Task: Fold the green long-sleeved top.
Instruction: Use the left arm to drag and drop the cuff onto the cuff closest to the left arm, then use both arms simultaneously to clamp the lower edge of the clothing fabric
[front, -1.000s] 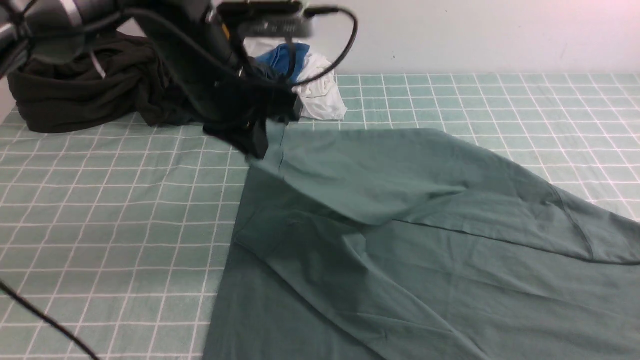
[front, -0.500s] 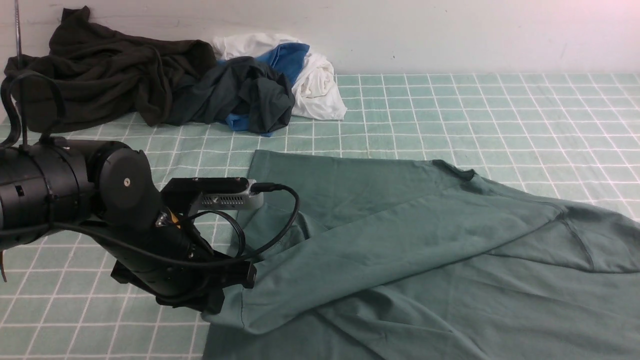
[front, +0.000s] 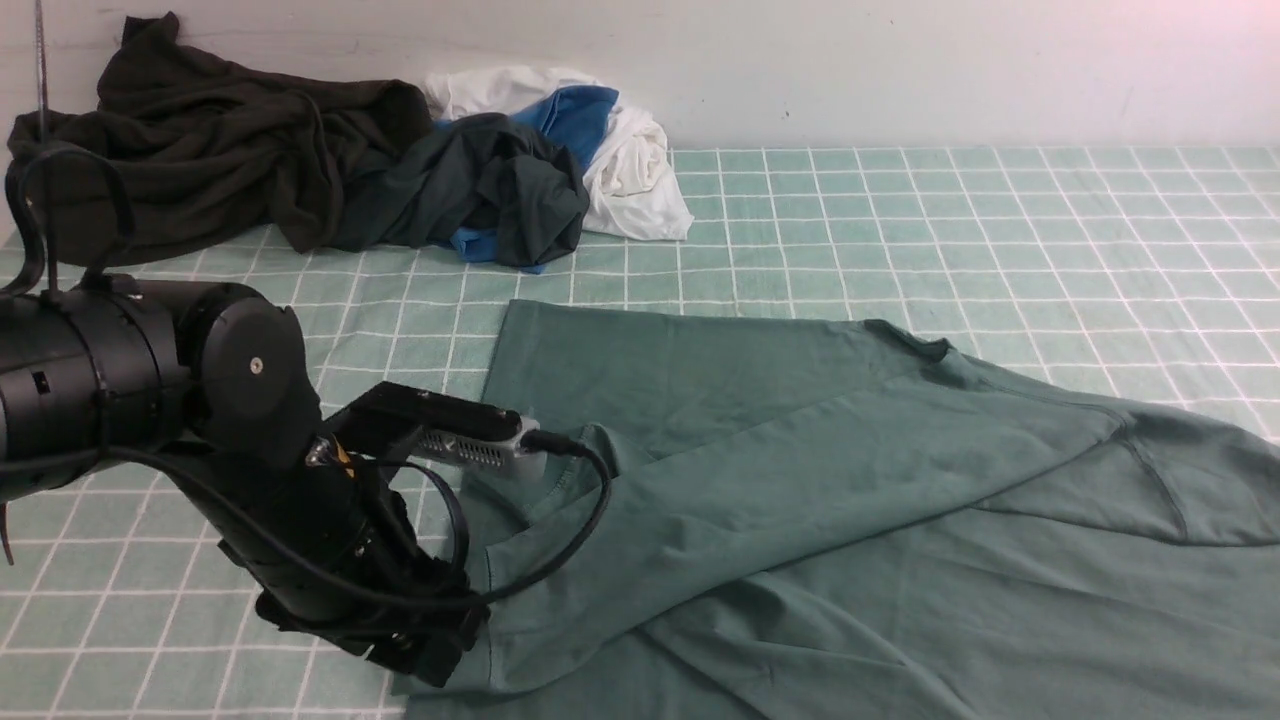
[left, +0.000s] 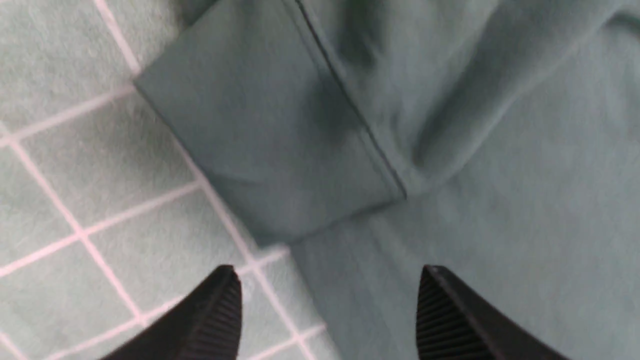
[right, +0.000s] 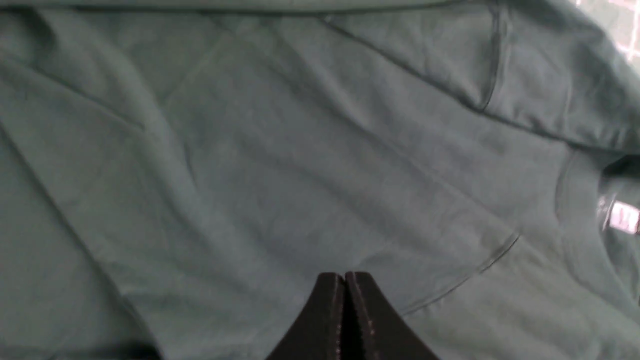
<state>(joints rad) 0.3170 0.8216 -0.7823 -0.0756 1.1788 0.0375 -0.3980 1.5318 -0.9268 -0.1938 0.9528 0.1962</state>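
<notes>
Since about two seconds ago, the left end effector (left: 327, 282) is spreading wide, the sleeve cuff (left: 260, 150) lying released. The green top (front: 800, 500) is lying across the checked worktop (front: 900, 220). The right end effector (right: 345, 285) is hovering above it, pinched closed, empty. The neck tag (right: 625, 218) is showing white, unreadable.

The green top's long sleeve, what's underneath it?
Under the sleeve lies the body of the green top. The cuff pokes out onto the checked cloth. Whatever is beneath the body is covered and can't be seen.
</notes>
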